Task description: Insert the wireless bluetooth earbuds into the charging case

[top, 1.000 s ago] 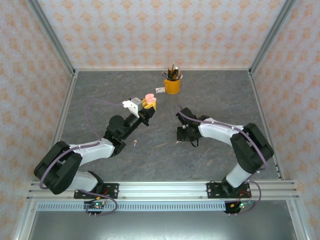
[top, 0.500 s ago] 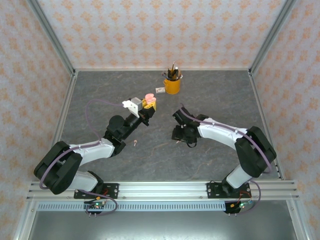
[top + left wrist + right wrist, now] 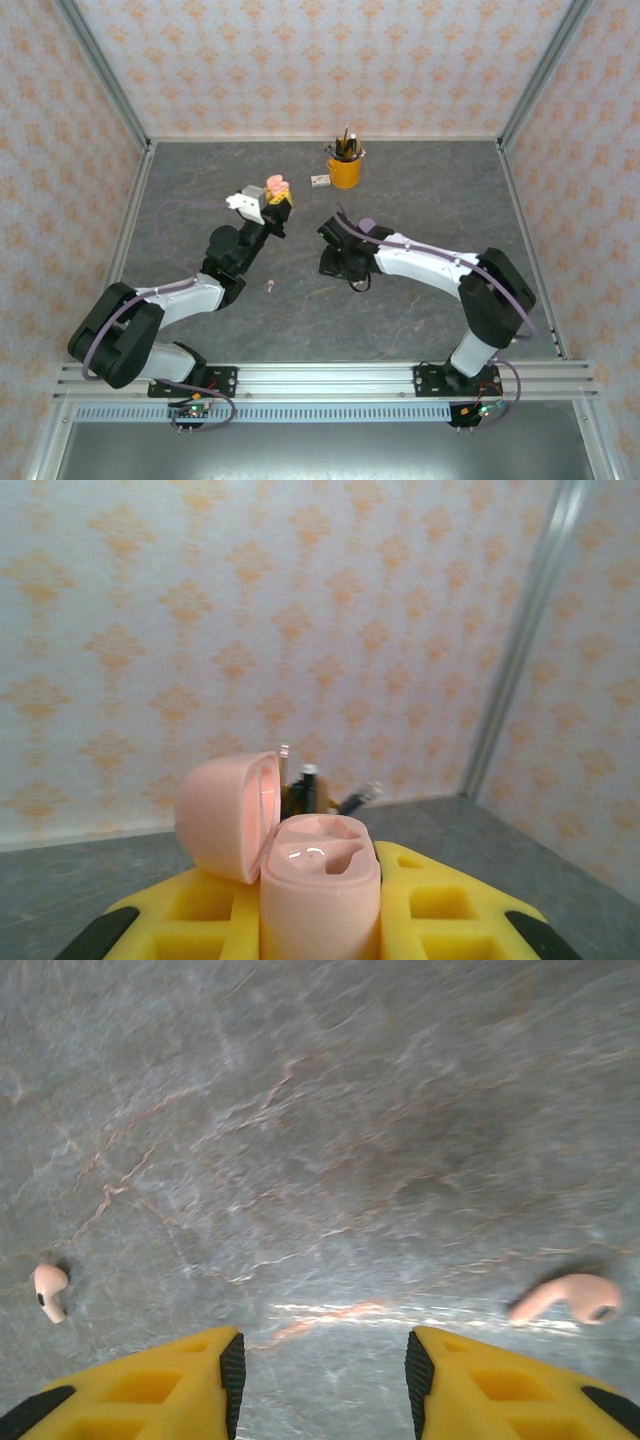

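My left gripper (image 3: 274, 197) is shut on the pale pink charging case (image 3: 320, 890), holding it upright above the table. Its lid (image 3: 228, 815) is swung open to the left, and both wells look empty. From above, the case (image 3: 276, 184) shows at the gripper's tip. My right gripper (image 3: 322, 1390) points down at the table, open, with nothing between its fingers. One pale pink earbud (image 3: 48, 1290) lies to its left and another (image 3: 570, 1298) to its right. One earbud (image 3: 268, 287) shows on the table between the arms, left of the right gripper (image 3: 342, 268).
A yellow cup of pens (image 3: 344, 168) stands at the back, with a small white item (image 3: 320, 181) beside it. A lilac round case (image 3: 367, 226) lies just behind the right wrist. Patterned walls enclose the grey stone-look table (image 3: 420, 180).
The left gripper has carried the pink case to the left and a little back. The right arm has swung left, uncovering the lilac case behind it.
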Controlling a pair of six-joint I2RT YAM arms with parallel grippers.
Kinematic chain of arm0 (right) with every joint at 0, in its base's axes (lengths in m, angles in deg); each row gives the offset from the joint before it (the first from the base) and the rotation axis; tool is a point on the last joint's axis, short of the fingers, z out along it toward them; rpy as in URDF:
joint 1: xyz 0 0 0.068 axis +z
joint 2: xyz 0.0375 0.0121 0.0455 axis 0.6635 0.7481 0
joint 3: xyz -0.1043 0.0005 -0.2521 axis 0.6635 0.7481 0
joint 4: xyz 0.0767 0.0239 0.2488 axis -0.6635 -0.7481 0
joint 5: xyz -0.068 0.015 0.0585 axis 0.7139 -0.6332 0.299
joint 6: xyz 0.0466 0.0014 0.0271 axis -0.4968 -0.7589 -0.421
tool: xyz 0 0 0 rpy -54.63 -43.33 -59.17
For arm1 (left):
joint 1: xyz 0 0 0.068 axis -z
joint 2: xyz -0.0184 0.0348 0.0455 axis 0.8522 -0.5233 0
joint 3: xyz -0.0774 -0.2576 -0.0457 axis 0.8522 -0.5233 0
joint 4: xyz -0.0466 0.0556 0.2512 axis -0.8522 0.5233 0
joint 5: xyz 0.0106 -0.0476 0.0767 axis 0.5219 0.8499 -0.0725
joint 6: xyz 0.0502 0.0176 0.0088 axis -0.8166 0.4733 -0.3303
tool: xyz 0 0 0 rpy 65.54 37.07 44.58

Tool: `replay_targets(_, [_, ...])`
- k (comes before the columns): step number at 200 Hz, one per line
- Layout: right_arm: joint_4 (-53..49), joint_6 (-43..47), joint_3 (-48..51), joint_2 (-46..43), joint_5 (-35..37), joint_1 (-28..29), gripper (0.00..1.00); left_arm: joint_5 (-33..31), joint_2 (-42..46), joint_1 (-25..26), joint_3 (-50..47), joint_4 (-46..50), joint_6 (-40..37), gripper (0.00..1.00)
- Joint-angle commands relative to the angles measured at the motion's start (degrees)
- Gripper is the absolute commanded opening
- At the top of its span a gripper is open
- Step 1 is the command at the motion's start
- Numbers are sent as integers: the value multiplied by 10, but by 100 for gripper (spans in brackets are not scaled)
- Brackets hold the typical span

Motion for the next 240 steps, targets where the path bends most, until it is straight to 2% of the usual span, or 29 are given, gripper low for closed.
replay_targets(1, [9, -18, -38, 31, 25, 26, 47, -63, 13, -32, -6, -39, 33, 0])
replay_targets(48, [-12, -30, -127, 112, 32, 76, 46, -107, 30, -82, 5, -19, 47, 0])
replay_targets(107, [-57, -55, -254, 218, 66, 121, 46, -125, 49, -125, 22, 19, 60, 0])
replay_targets(240, [-109, -75, -375, 330, 67, 147, 40, -113, 80, -156, 24, 37, 68, 0])
